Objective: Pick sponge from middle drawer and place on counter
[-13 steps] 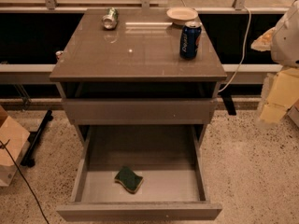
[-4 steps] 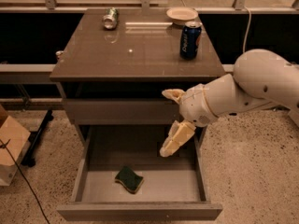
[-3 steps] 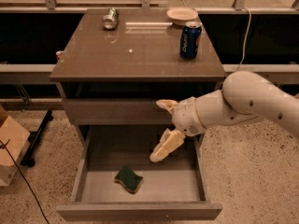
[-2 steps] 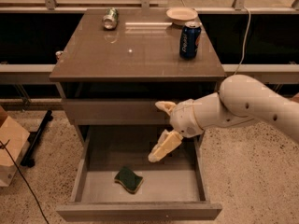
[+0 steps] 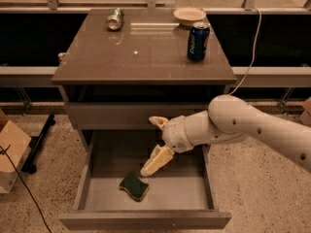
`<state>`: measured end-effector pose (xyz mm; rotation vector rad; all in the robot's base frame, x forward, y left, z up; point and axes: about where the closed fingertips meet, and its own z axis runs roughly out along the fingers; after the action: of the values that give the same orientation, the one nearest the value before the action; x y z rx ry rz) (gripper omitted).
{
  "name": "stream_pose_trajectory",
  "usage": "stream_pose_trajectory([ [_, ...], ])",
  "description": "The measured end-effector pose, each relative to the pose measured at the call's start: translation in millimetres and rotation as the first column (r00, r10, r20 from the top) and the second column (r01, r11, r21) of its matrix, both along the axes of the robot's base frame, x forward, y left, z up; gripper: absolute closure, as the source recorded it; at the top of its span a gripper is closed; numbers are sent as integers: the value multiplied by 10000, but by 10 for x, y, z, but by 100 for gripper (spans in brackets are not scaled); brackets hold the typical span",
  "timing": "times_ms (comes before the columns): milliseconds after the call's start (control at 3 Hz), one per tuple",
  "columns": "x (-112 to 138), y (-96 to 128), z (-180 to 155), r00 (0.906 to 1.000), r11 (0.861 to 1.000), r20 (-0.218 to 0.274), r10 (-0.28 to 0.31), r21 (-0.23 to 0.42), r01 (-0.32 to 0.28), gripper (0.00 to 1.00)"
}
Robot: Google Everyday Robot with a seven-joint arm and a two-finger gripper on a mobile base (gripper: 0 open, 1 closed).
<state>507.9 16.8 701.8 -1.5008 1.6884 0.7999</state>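
Speckled floor (image 5: 243, 188), glossy counter (image 5: 146, 57), tool (image 5: 149, 147) above open middle drawer (image 5: 180, 189)

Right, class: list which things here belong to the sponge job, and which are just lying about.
Job: sponge, in the open middle drawer; counter; gripper, open, over the drawer, short of the sponge.
Lying about: Pepsi can, tipped can and shallow dish on the counter; cardboard box on the floor.
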Motion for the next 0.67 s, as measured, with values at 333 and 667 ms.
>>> stream_pose_trajectory([
  [333,66,307,-532,9997,9984,-130,230,523,-223,0],
  [667,137,450,-853,9987,9948,-347,363,967,-328,0],
])
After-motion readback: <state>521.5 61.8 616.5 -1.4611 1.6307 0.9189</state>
